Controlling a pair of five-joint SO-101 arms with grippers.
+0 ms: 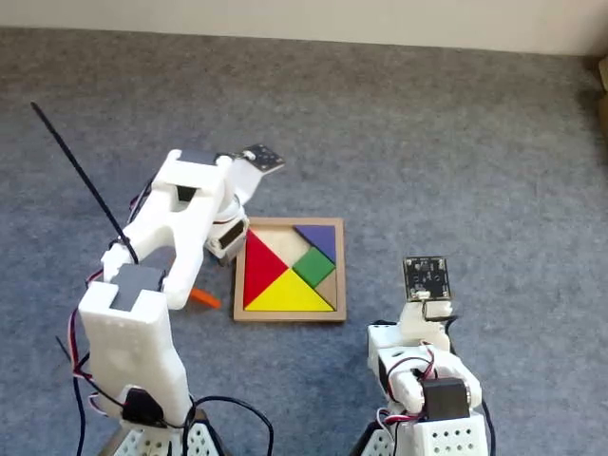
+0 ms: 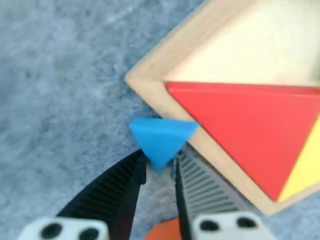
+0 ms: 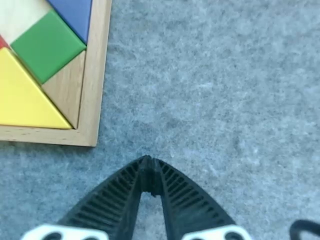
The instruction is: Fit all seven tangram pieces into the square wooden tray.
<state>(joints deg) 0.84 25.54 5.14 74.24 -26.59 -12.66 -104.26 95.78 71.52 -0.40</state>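
- Left gripper was clamped on the blue triangle, at the outer rim of the tray.
- Right gripper was pinched together and empty, over grey carpet near the tray.
- An orange piece lay on the carpet.
- A pale strip bordered the carpet's far edge.

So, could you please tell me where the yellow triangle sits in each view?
High view: the yellow triangle lies along the tray's lower edge.
Left wrist view: one corner, against the red triangle.
Right wrist view: beside the green square.
Shared landmark: the wooden tray rim.
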